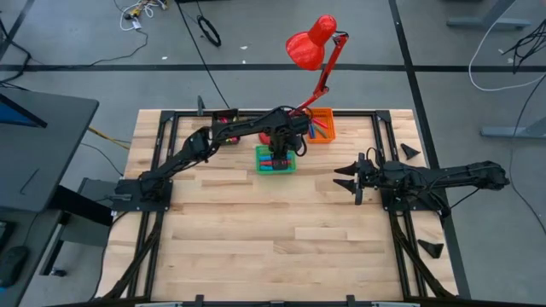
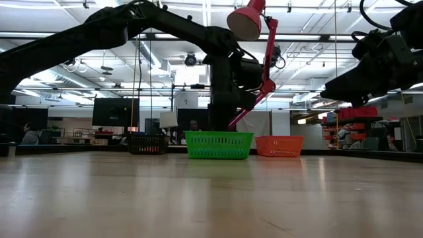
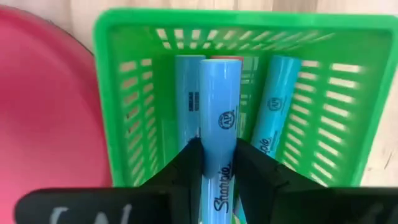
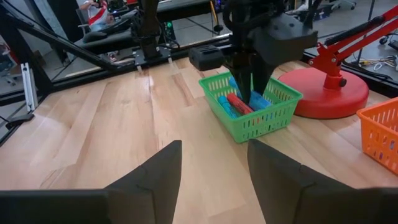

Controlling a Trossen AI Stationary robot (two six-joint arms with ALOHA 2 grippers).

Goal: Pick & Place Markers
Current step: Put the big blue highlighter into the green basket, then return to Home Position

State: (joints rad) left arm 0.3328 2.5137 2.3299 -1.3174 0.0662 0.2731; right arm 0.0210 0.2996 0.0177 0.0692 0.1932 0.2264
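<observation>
Left hand (image 3: 217,171): poised directly over the green bin (image 1: 276,161), pointed down into it; a blue marker (image 3: 219,130) is clamped between its two dark fingers (image 3: 186,165), which are drawn in narrow against the barrel.
Why held so: the marker is gripped low on the barrel and kept in line with the bin's long side, so that, as judged, it can be laid down alongside the markers already inside rather than across them.
Held marker relative to the hand: it runs out forward from between the fingers, its far end over the bin's inside; whether it touches the markers below cannot be told.
Other markers in the green bin: two more blue ones are seen lying on either side of the held one, and a red marker (image 4: 240,103) among them.
Orange bin (image 1: 320,126): set just beside the green bin, toward the table's far edge, with several markers inside; sorting by colour is suggested.
Red lamp (image 1: 310,43): its round base (image 4: 323,93) stands just beside the green bin.
Right hand (image 4: 211,168): kept well apart over the table (image 1: 256,230) on the right side, fingers about half open, nothing between them; it is judged to be waiting.
Step in hand: judged to be the placing of the blue marker, not yet released.
</observation>
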